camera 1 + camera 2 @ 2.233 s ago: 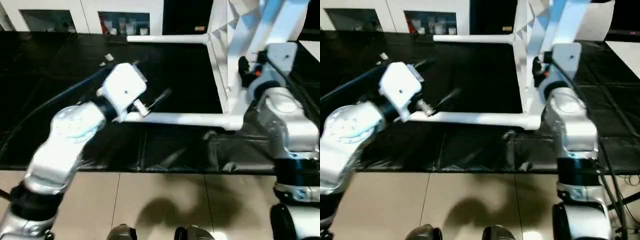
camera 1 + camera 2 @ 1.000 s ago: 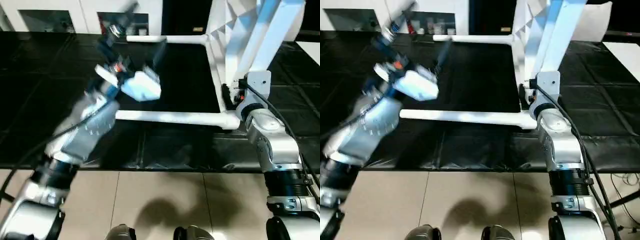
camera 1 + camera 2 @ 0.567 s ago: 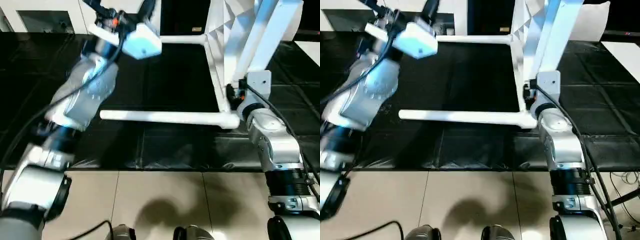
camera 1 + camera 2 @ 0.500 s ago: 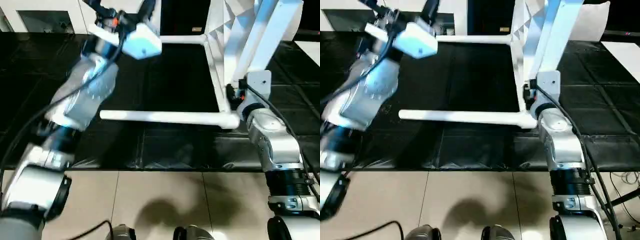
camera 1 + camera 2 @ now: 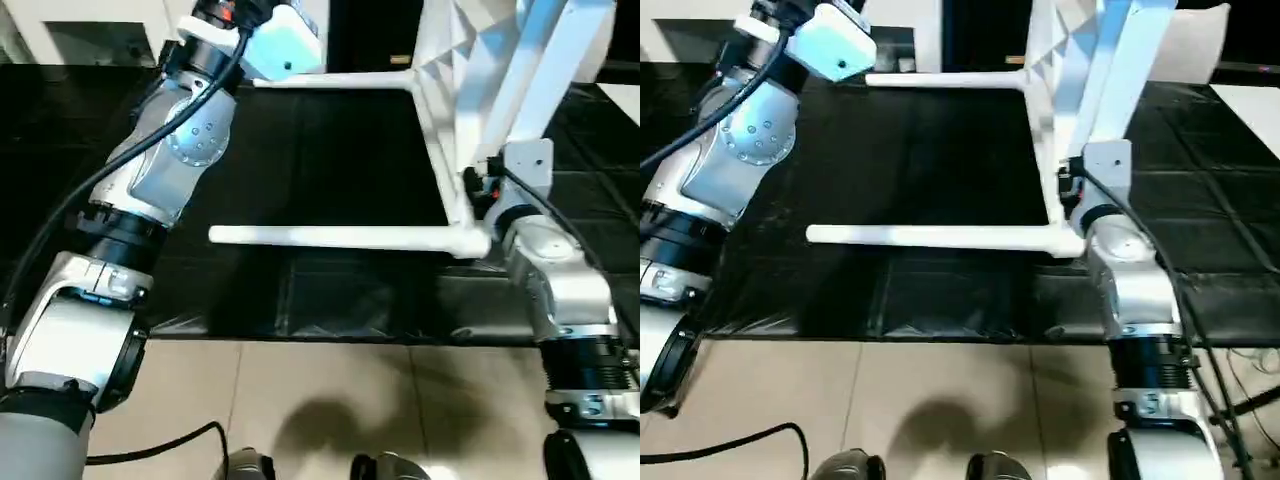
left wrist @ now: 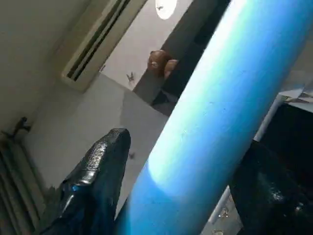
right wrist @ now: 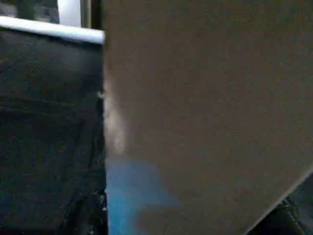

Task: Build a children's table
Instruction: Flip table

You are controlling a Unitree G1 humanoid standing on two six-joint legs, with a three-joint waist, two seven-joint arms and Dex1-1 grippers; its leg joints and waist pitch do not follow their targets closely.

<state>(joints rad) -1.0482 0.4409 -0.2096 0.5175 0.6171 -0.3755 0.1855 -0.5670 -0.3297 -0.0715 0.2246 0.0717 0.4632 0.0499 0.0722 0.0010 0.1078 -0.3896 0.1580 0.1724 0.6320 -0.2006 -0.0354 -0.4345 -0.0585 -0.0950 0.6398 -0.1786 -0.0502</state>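
Jaws left: wide, either side of a white leg; left gripper [image 6: 188, 144] straddles it. One finger [image 6: 100, 169] shows a gap to the tube near its tip, so no firm clamp visible.

Jaws right: can't tell. Right gripper [image 5: 478, 186] sits tight against the near edge of the top [image 5: 450, 60], mostly hidden behind its own wrist. Right wrist view has a pale panel right up against the lens.

Table layout:
- top stands on edge on the black worktable [image 5: 330, 160], ribbed underside facing robot's left
- near leg [image 5: 340, 237] runs level out of the low near corner socket [image 5: 470, 241], pointing left, free end near the left forearm
- far leg [image 5: 330, 80] runs parallel to it at the back, also pointing left; left arm reaches up past its free end
- top's edge [image 5: 530, 70] slants up and to the right above the right wrist

Worktable's front edge meets the tiled floor [image 5: 300, 400].
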